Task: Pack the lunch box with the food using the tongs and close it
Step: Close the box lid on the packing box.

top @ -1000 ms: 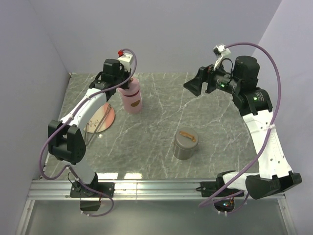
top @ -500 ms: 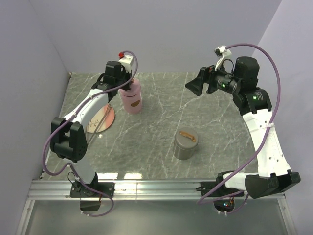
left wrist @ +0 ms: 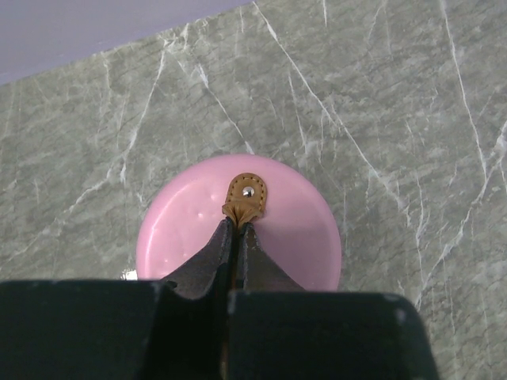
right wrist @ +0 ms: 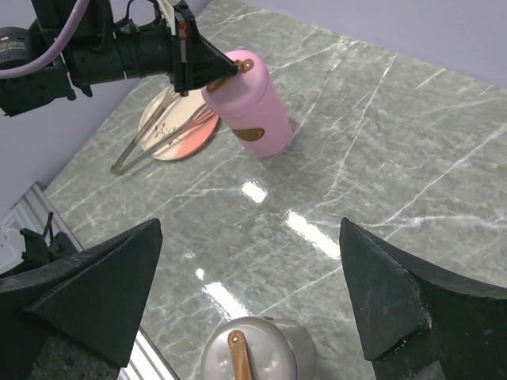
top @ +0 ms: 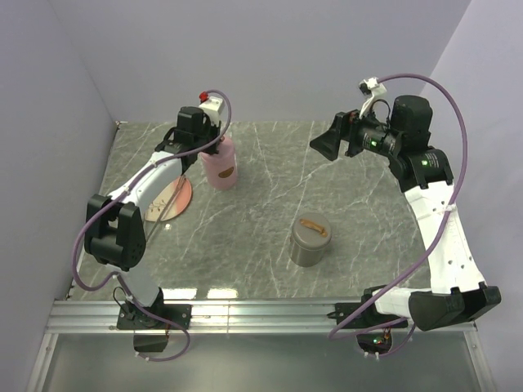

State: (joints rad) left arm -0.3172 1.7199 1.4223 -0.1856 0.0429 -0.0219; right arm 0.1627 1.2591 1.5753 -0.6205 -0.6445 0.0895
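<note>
Lunch box [top: 221,166], pink, near the bench's [top: 359,212] far-left corner: left gripper [left wrist: 235,227] pinches its lid strap [left wrist: 245,196]; right gripper [top: 328,142] gapes wide, holding nothing.

Two robot arms work a single marble table [top: 270,163]: the left arm [top: 151,175] and the right arm [top: 433,196], both bolted at the near edge. Two round canisters stand on the table, one pink canister [top: 221,167] at the far left and one grey canister [top: 309,241] near the middle. One plate [top: 170,200] lies at the left, with one pair of tongs [right wrist: 158,142] across it. No food is visible on the plate.
</note>
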